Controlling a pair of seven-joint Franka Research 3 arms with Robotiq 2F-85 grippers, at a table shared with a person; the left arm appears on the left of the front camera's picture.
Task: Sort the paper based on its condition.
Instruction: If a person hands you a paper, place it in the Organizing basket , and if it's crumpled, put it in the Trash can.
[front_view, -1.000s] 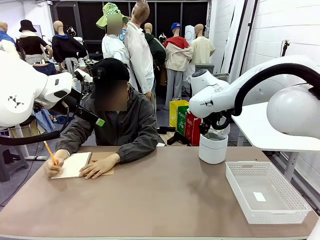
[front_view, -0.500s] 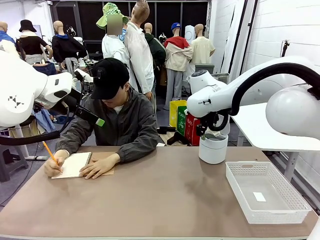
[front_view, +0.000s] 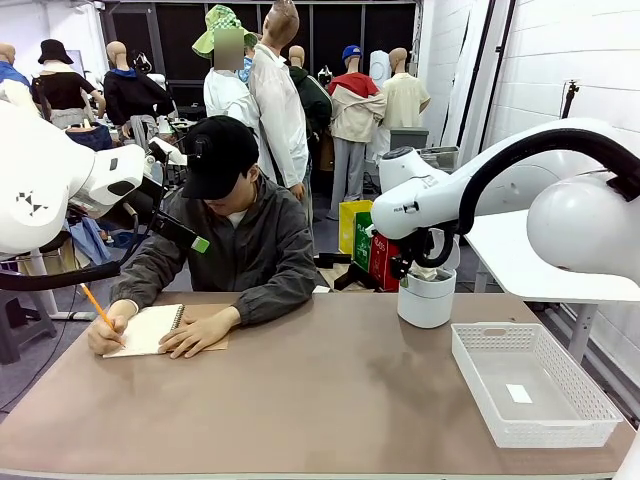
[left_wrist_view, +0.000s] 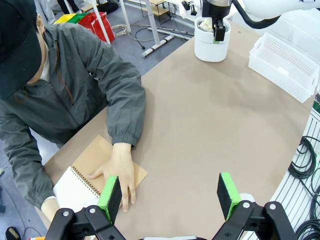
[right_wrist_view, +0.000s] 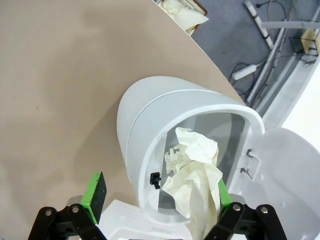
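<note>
Right gripper (right_wrist_view: 159, 192) spread wide, pinching nothing; crumpled paper (right_wrist_view: 192, 170) lies in white bin (right_wrist_view: 135, 130) right under its fingers, so one bad sheet looks sorted; left gripper (left_wrist_view: 170, 192) spread, empty, notebook (left_wrist_view: 80, 185) just beyond one pad; tray (front_view: 580, 420) has no sheet yet.

One table (front_view: 330, 400) carries one spiral notebook (front_view: 150, 328) at ten o'clock, one white bin (front_view: 426, 298) at one o'clock and one white mesh basket (front_view: 540, 435) at four o'clock. One crumpled wad of paper (right_wrist_view: 195, 170) sits in the bin, and one small white sticker (front_view: 519, 393) lies in the basket. One person (front_view: 250, 240) sits at eleven o'clock with one orange pencil (front_view: 98, 305). There are two grippers, the left gripper (left_wrist_view: 170, 187) and the right gripper (right_wrist_view: 159, 192).
</note>
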